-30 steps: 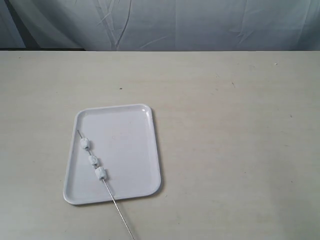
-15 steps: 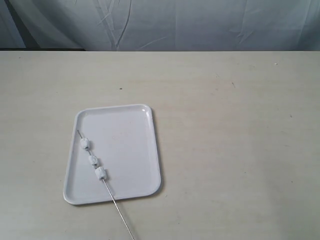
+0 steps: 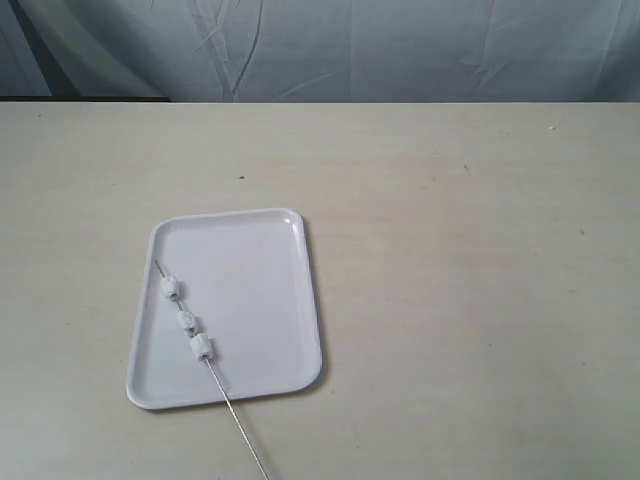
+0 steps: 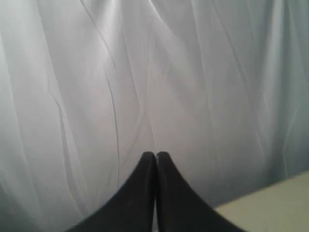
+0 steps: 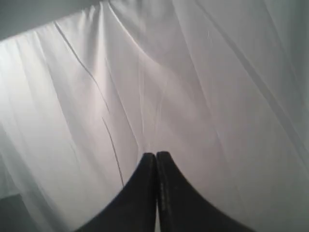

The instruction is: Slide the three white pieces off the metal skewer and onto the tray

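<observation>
**Skewer waits on the tray, both tools shut and away**

The biggest thing in the room is a pale, wrinkly cloth that hangs behind everything. In front of it is the wide, cream surface. It has a few tiny dark specks on it and is mostly bare.

The white tray lies flat on the surface, toward the left and near side of the exterior view. Its low rim should stop small things from rolling away.

The metal skewer lies slanted. Its short tip is over the tray, close to the left rim. Its long bare end crosses the near rim and runs out over the surface to the bottom edge of the picture. That bare end looks like a good place to grab, because nothing sits on it.

The three white pieces are threaded in a row on the skewer, with small gaps between them. All three sit over the tray, so they should land in it when pushed off. None is off yet.

The left tool is clenched tight with nothing in it. The right tool is the same. Both point at the cloth and do not show in the exterior view, so the job has not begun.
</observation>
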